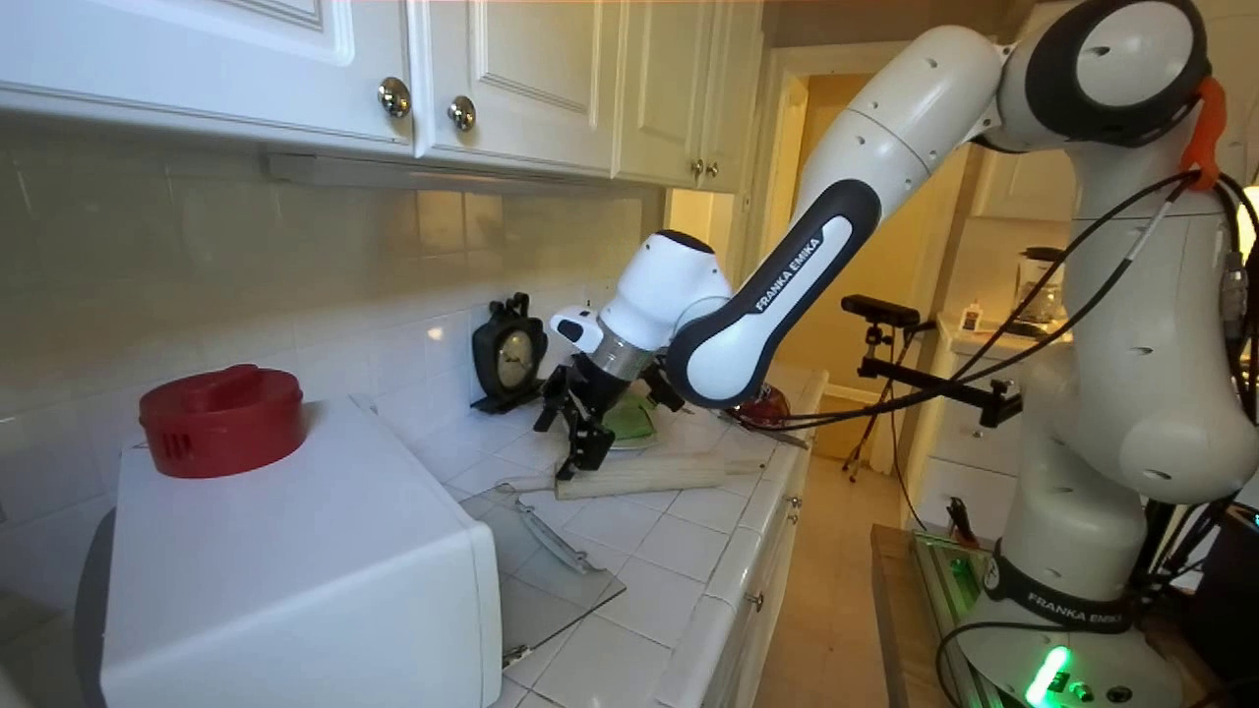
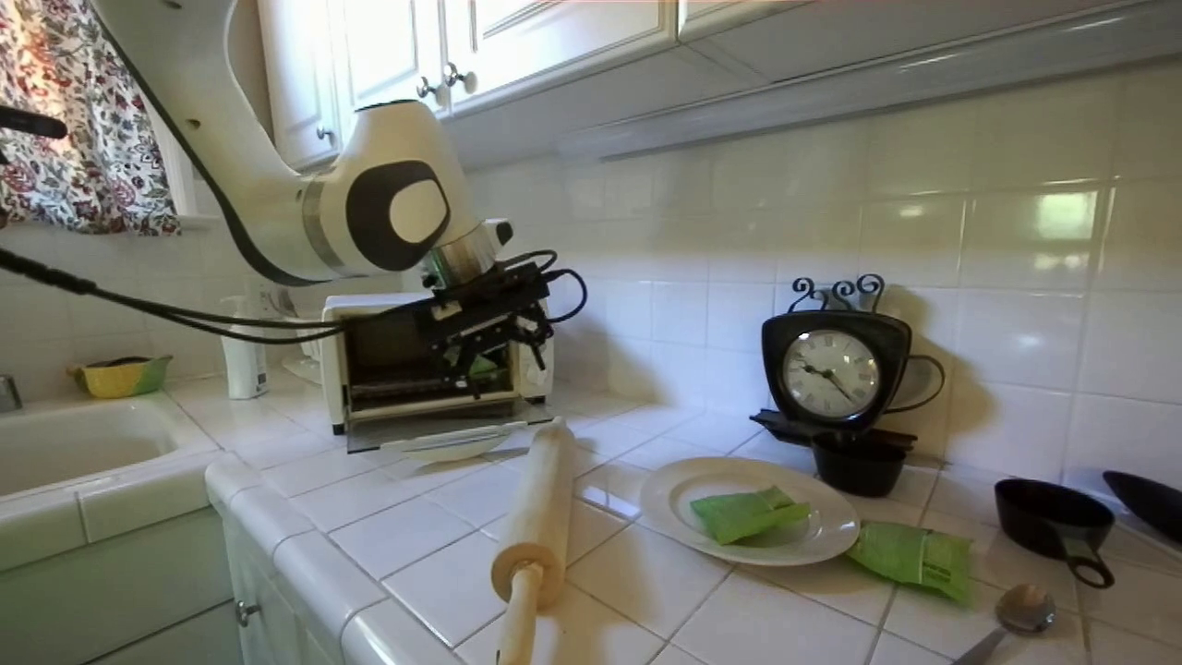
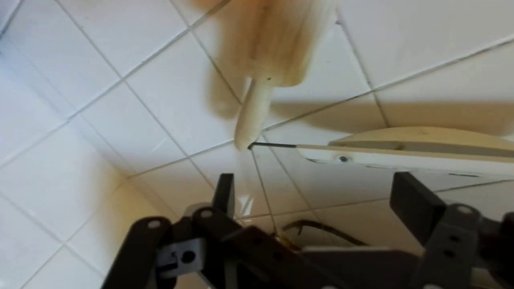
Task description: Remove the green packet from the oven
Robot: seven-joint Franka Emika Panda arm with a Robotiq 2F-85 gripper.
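The white oven [image 1: 295,570] stands on the counter, also at the back in an exterior view [image 2: 336,371]. Its glass door [image 1: 536,585] is folded down, with the handle [image 1: 556,539] on top; the door edge [image 3: 401,155] crosses the wrist view. A bit of a green packet [image 2: 483,366] shows inside the oven, partly hidden behind my fingers. My gripper [image 1: 558,450] is open and empty, above the counter in front of the oven, near the rolling pin's end. In the wrist view its fingers [image 3: 315,196] are wide apart with only tiles and the door region beyond.
A rolling pin [image 2: 540,508] lies before the door. A plate [image 2: 657,499] holds a green packet [image 2: 748,514]; another packet [image 2: 914,561] lies beside it. A black clock [image 2: 831,374] stands at the wall. A red container [image 1: 224,423] sits on the oven. Cabinets [image 1: 531,79] hang above.
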